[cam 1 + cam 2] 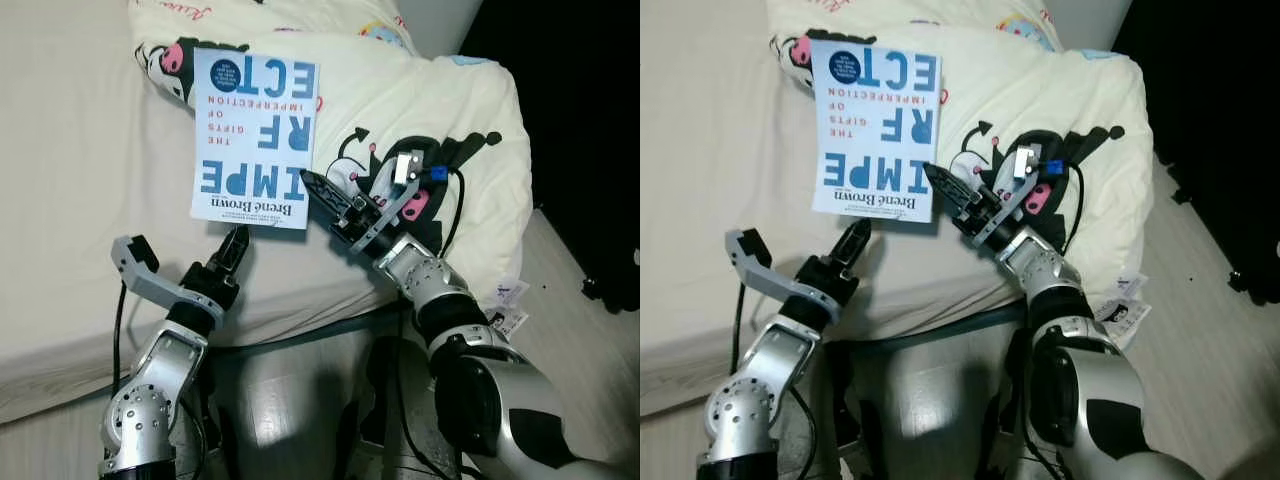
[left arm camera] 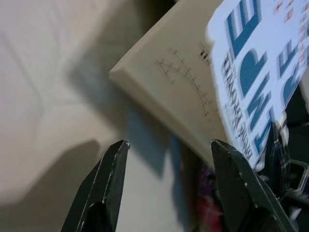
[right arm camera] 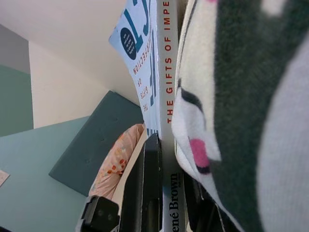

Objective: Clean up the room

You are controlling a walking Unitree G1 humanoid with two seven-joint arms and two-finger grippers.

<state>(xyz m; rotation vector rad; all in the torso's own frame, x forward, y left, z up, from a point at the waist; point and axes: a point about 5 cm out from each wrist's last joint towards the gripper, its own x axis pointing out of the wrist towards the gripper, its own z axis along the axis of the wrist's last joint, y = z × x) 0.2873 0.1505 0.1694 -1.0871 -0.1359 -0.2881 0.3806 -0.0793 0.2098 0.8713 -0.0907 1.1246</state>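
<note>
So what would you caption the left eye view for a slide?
Right gripper clamps a blue-and-white book by its corner above the bed; left gripper waits open below.

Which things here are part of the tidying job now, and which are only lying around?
Part of the job:
- book "The Gifts of Imperfection", gripped at its lower corner by the right gripper
- left gripper, open just below the book

Lying around:
- cartoon-print blanket
- bed sheet
- labels on the blanket's edge
- patterned pillow
</note>
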